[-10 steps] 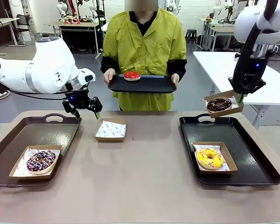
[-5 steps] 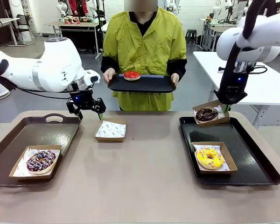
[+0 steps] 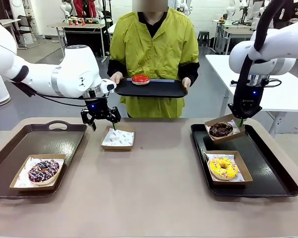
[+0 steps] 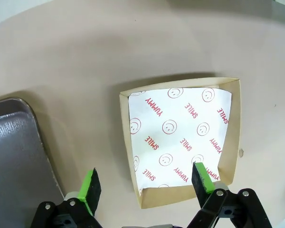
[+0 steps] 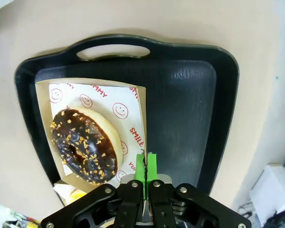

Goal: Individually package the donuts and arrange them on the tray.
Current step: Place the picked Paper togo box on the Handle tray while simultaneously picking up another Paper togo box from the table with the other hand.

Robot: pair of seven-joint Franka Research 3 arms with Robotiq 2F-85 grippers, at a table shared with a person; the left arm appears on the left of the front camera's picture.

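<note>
My right gripper (image 3: pixel 241 120) pinches one wall of the carton (image 5: pixel 141 118) bearing the chocolate donut (image 3: pixel 221 129), low over the right tray's (image 3: pixel 268 159) far end; held by a single edge, it could tip and spill the donut. My left gripper (image 3: pixel 104 125) hangs spread wide above the empty carton (image 4: pixel 126 147), where a descending finger could crush a wall

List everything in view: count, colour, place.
Table: one, beige.
Left tray: one, dark brown, table's left.
Right tray: one, black, table's right.
Held tray: one, black, person's hands.
Red donut: one, on held tray.
Sprinkled donut: one, chocolate, boxed, left tray.
Yellow donut: one, boxed, right tray.
Nut-topped donut: one, chocolate, in carried box.
Carried box: one, brown, at right tray's far end.
Empty box: one, brown, table middle.
Left gripper: open, above empty box.
Right gripper: shut on carried box.
</note>
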